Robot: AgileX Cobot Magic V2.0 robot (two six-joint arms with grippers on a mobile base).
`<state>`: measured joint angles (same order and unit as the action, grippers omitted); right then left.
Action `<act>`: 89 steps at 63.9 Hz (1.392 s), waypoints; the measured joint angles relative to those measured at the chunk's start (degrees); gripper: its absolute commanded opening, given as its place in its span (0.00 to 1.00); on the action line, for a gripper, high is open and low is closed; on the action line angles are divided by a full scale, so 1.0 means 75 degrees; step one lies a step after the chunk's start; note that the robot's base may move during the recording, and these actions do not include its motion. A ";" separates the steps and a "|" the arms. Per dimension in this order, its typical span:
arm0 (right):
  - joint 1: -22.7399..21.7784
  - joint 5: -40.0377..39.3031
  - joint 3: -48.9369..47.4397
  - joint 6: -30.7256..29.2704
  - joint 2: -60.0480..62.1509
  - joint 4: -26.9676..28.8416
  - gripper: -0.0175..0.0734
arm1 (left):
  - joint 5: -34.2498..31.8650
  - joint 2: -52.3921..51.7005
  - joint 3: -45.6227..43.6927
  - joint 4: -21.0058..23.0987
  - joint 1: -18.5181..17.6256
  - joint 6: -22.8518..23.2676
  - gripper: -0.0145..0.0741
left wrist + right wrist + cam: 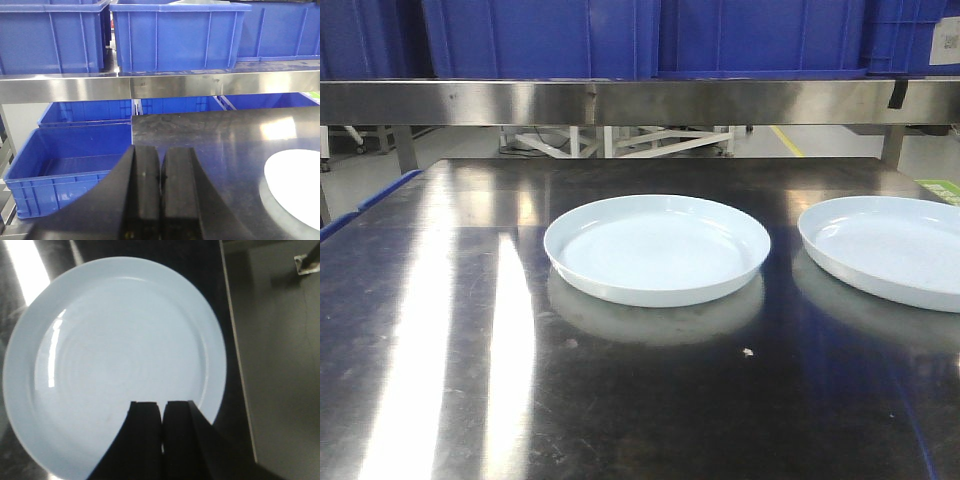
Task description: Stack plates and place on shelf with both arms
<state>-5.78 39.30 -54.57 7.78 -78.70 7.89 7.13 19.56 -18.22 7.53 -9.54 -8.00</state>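
The right gripper [161, 432], closed and empty, hangs over the lower rim of the right plate [115, 355]. The left gripper [160, 182], closed and empty, has the centre plate [296, 192] at lower right, farther off. Both lie apart on the tabletop [440, 350].

Front view: the right-hand plate [880, 250] slides off the edge at 3 o'clock, its far side gone. At 12 o'clock the blue crates [540, 35] are chopped off, with only their lower walls showing. A white label [945, 42] at 1 o'clock is too small to read. There's a pale speck [748, 352] on the table [440, 380], and I can't tell what it is. Left wrist view: a plate [295, 185] at 4 o'clock is cut by the edge and washed out white, its rim lost. The left pincer [160, 155] runs off at 6 o'clock. Right wrist view: the right pincer [161, 407] hides the rim of the plate [115, 355] at 6 o'clock.
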 measured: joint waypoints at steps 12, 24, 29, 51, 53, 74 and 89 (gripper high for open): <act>-0.0615 0.1309 -0.1465 -0.0044 -0.1293 -0.0143 0.58 | 0.0000 0.0000 0.0000 0.0000 0.0000 0.0000 0.26; -0.0646 0.1821 -0.2391 -0.0203 -0.2371 -0.0193 0.58 | 0.0000 0.0000 0.0000 0.0000 0.0000 0.0000 0.26; -0.0646 0.1893 -0.2648 -0.0206 -0.2714 -0.0297 0.58 | 0.0000 0.0000 0.0000 0.0000 0.0000 0.0000 0.26; -0.0567 0.1908 -0.2824 -0.0334 -0.3455 -0.0393 0.58 | 0.0000 0.0000 0.0000 0.0000 0.0000 0.0000 0.26; -0.0571 0.1908 -0.2824 -0.0355 -0.3471 -0.0393 0.58 | 0.0000 0.0000 0.0000 0.0000 0.0000 0.0000 0.26; -0.0544 0.1908 -0.2824 -0.0400 -0.3642 -0.0393 0.47 | 0.0000 0.0000 0.0000 0.0000 0.0000 0.0000 0.26; -0.0533 0.1941 -0.2849 -0.0417 -0.3664 -0.0393 0.37 | 0.0000 0.0000 0.0000 0.0000 0.0000 0.0000 0.26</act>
<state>-9.77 53.86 -75.94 4.65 -106.18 4.94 7.13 19.56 -18.22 7.53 -9.54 -8.00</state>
